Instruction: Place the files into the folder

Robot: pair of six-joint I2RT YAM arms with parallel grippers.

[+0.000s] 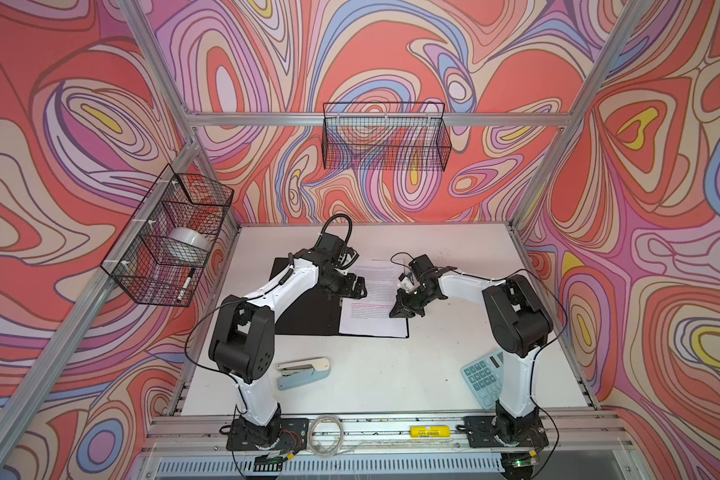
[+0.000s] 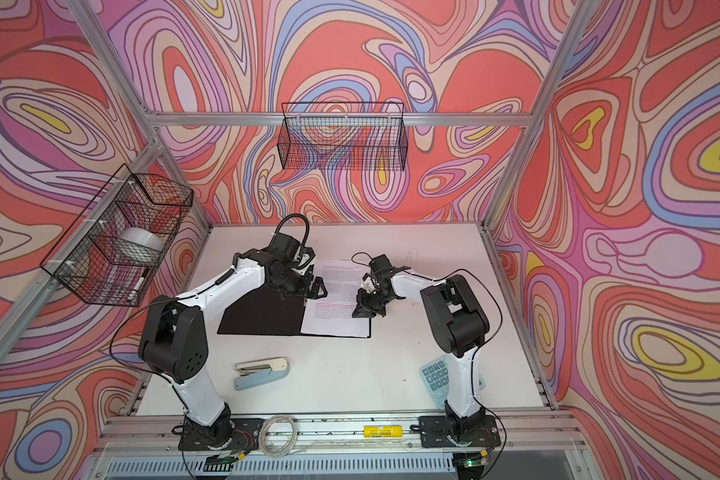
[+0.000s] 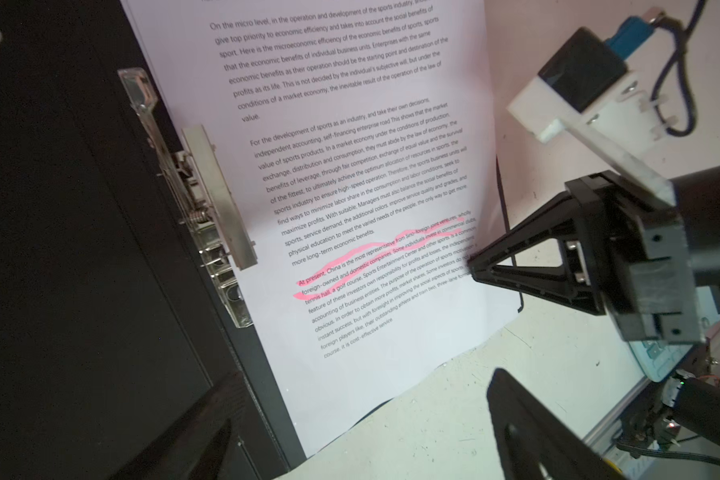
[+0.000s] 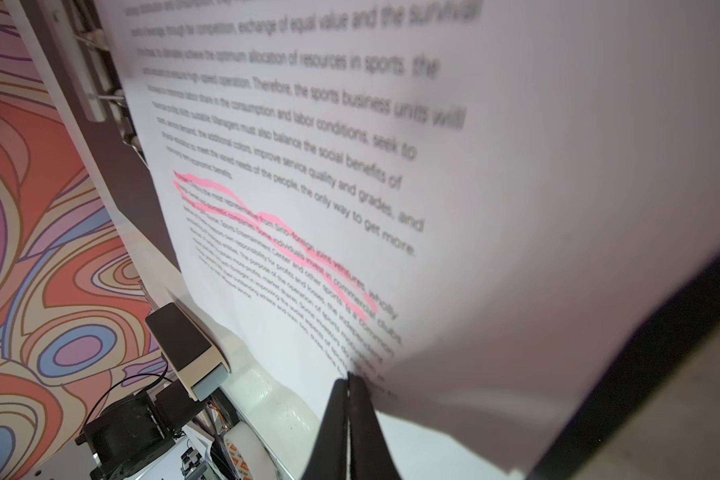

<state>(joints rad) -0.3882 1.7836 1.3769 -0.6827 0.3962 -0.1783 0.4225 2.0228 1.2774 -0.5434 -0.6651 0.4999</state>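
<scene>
In a top view the folder (image 1: 304, 320) lies open, black inside up, mid-frame on the counter (image 1: 391, 374), with the files (image 1: 373, 303) on its frame-right half. The left hand (image 1: 359, 289) hangs spread over the files' left edge. The right hand (image 1: 395, 311), fingers pressed together, touches their right edge.

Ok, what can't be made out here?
The folder: outer cover faces down, both top views.
The files: sheet count, top sheet covers any below, all views.
The calculator: partly behind the right arm, top views.
The right gripper: pinching or pressing the files? Its tips hide contact, right wrist view.
</scene>
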